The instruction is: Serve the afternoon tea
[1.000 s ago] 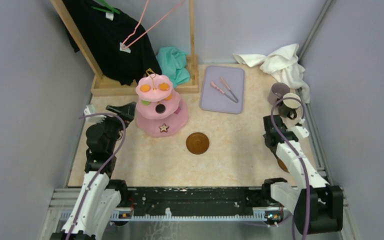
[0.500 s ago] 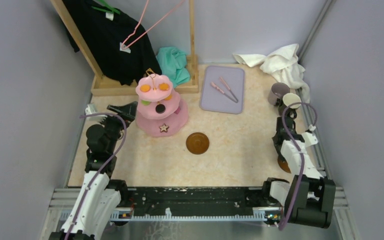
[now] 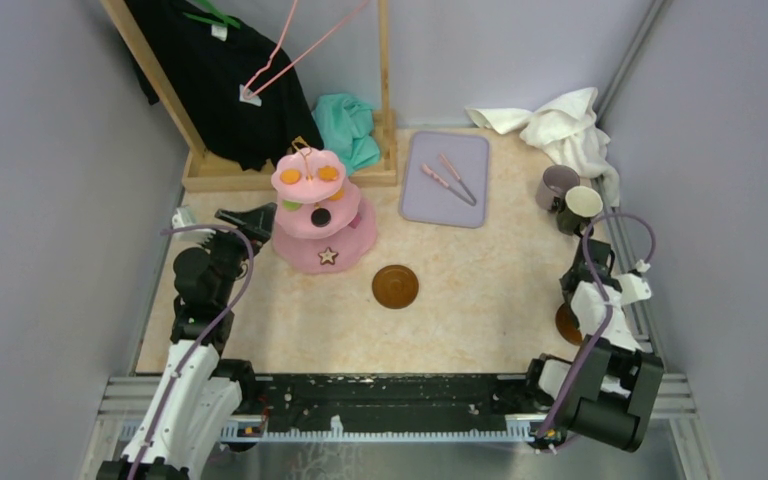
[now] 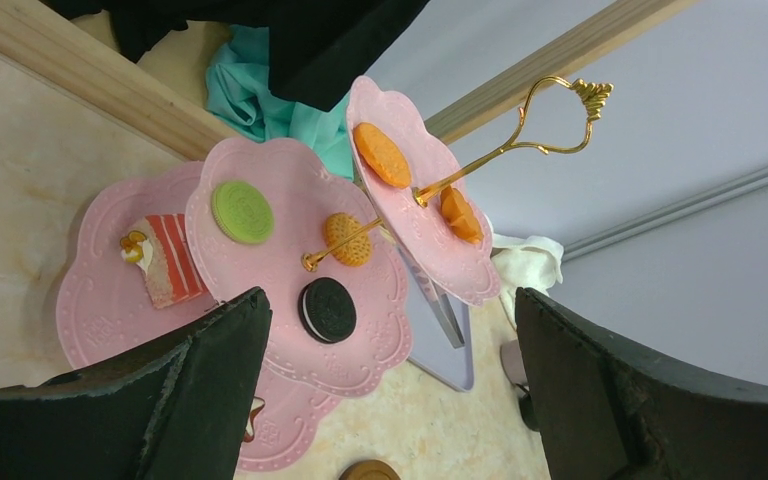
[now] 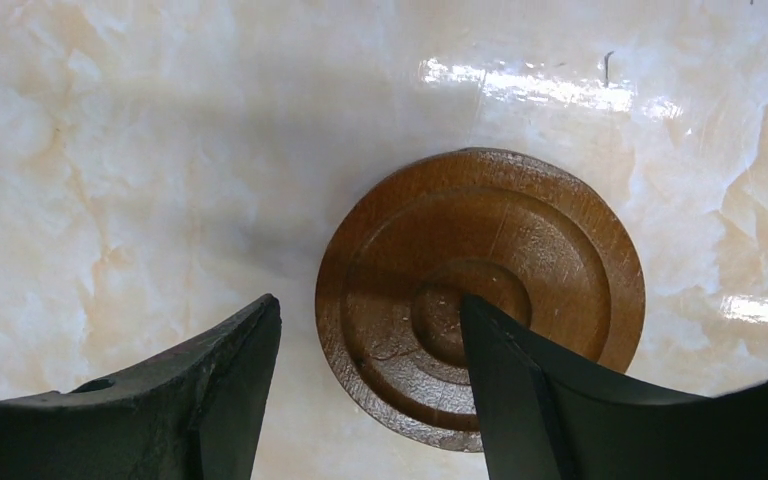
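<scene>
Nearest, at the right edge of the worktop (image 3: 480,300), the right jaws stand apart over a brown saucer (image 5: 480,300) (whether they touch it is unclear). A second saucer (image 3: 395,286) lies mid-worktop. The left jaws, also apart and holding nothing, face the pink three-tier stand (image 3: 318,215) close ahead. It has a brown star (image 3: 327,256) on the bottom tier, a green round (image 4: 241,211) and a black round (image 4: 326,310) on the middle, and orange rounds (image 4: 381,155) on top. Farther right, the mauve mug (image 3: 556,185) and the dark green mug (image 3: 581,204) stand side by side.
</scene>
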{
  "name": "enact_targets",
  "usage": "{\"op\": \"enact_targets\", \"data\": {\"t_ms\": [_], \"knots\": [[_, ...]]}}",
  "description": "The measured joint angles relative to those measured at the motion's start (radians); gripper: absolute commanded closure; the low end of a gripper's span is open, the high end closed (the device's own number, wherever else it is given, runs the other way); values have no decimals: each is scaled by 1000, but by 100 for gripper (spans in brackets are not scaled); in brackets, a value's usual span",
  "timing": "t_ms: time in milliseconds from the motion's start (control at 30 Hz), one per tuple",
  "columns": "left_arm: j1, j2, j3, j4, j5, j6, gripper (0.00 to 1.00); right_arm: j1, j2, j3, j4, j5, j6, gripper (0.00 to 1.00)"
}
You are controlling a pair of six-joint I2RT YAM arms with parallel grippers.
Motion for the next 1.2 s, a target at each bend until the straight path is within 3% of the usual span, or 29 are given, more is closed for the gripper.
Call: {"op": "enact_targets", "data": {"t_ms": [433, 667, 1200], "knots": [[0, -3, 0, 0, -1, 0, 4, -39, 67, 6, 129, -45, -112, 34], [0, -6, 0, 2, -1, -7, 4, -39, 27, -40, 243, -105, -141, 35], [0, -12, 0, 6, -5, -8, 4, 261, 4, -51, 269, -207, -29, 35]]}}
